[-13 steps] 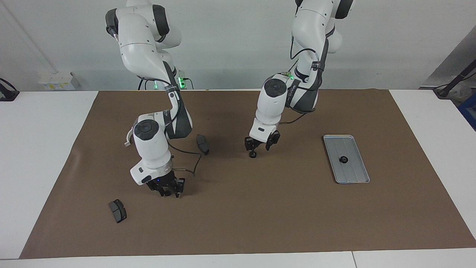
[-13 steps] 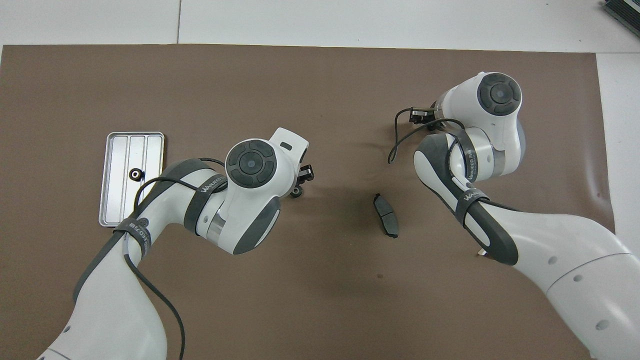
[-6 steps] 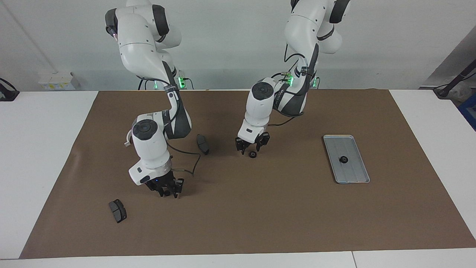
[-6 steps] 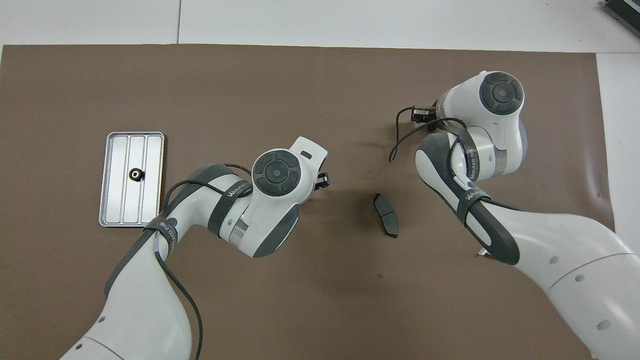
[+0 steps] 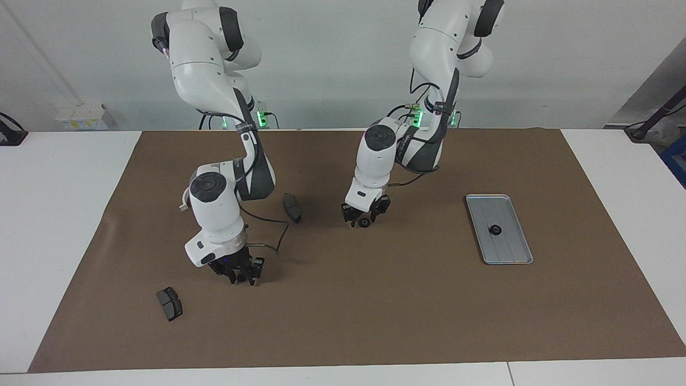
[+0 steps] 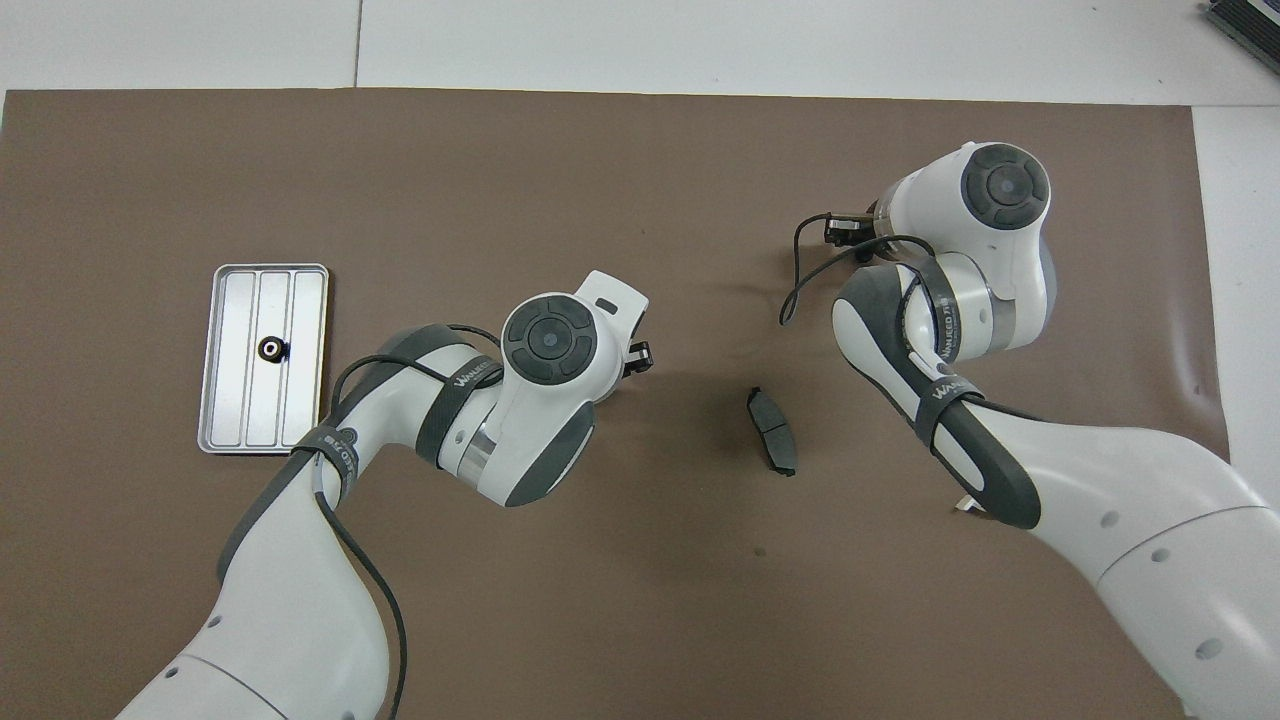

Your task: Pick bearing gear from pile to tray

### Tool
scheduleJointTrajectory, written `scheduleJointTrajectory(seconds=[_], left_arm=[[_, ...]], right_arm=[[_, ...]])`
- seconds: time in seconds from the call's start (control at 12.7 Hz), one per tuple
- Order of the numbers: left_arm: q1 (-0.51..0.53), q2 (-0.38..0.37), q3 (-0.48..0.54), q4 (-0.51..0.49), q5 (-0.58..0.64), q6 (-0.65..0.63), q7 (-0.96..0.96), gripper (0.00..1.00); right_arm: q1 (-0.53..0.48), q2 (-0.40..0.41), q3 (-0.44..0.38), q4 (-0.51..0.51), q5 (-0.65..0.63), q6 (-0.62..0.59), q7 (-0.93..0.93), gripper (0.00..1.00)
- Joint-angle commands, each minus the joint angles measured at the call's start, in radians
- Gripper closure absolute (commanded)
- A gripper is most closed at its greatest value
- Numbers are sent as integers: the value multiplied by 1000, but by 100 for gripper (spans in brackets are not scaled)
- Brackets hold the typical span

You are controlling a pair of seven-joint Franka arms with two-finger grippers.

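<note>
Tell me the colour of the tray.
Silver-grey metal tray with lengthwise ridges; the overhead view shows it best.

Tray [image 5: 522,252] looks like ridged, silvery matt metal; mat [image 5: 375,311] like matt brown paper; arms [image 5: 214,214] like glossy white plastic.

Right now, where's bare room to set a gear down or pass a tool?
The tray is bare at both ends of the gear in its middle. The mat is open between the tray and the left tool, and along its edge farthest from the robots. Crowded: around the brake pad between the left tool and the right tool.
</note>
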Motion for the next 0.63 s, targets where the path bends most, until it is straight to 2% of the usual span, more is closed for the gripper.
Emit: scheduleJointTrajectory(seconds=[0.0, 0.39, 0.55], left_arm=[[-1, 13, 5, 14, 14, -2, -9, 35], [-4, 19, 5, -1, 14, -8, -8, 41], [-4, 19, 5, -3, 14, -14, -8, 51]], right_arm=[[-17, -8, 9, -18, 11, 10, -36, 48], [-20, -14, 11, -29, 11, 1, -39, 60], [-13, -17, 11, -36, 11, -10, -38, 67]])
